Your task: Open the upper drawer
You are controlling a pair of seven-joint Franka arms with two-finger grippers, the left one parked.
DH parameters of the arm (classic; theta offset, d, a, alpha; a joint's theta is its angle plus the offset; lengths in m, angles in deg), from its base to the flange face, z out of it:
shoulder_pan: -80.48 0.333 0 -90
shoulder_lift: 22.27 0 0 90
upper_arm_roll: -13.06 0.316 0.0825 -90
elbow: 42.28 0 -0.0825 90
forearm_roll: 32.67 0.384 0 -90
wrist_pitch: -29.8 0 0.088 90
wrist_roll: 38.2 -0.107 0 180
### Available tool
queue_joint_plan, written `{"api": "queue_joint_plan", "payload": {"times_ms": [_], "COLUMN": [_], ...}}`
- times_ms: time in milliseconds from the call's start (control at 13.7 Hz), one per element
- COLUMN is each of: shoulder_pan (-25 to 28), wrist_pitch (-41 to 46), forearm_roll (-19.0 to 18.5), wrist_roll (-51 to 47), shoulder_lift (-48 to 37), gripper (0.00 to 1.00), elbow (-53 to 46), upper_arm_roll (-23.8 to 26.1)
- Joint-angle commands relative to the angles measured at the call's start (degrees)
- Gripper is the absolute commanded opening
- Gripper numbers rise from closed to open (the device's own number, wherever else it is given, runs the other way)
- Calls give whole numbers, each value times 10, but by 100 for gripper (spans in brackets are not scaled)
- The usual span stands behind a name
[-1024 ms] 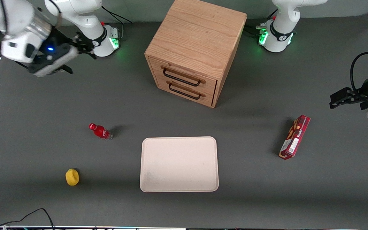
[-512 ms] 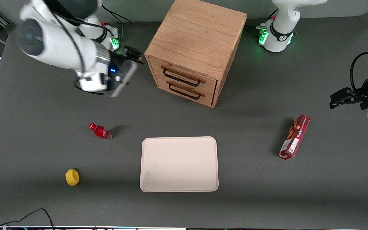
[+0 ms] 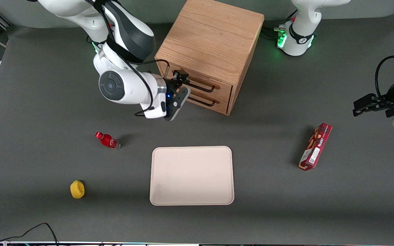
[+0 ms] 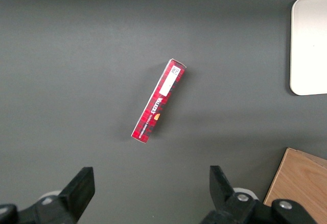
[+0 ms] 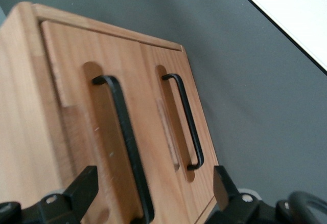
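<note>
Your gripper (image 3: 180, 76) sits spread wide right in front of the cabinet (image 3: 214, 37), level with the upper drawer (image 3: 197, 81) and holding nothing.

That drawer is shut, topmost of two in the cabinet's front, and its black handle (image 5: 125, 142) runs between your open fingers (image 5: 82, 188) in the wrist view. The lower drawer's handle (image 5: 186, 124) lies just beside it and looks the same, so if you drift down you could close on the wrong bar. Close before the bar is well seated and the fingers may slip off, or the pull may drag the whole cabinet across the table (image 3: 286, 205).
</note>
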Motion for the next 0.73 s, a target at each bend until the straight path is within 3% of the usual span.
{"api": "queue_joint_plan", "payload": {"times_ms": [0, 659], "shoulder_pan": [11, 28], "wrist_pitch": [-22, -63], "forearm_roll": [-23, -31], "wrist_roll": [1, -3], "shoulder_lift": [34, 46], "gripper": [100, 100], "elbow": [-22, 7], "upper_arm_roll": [14, 26]}}
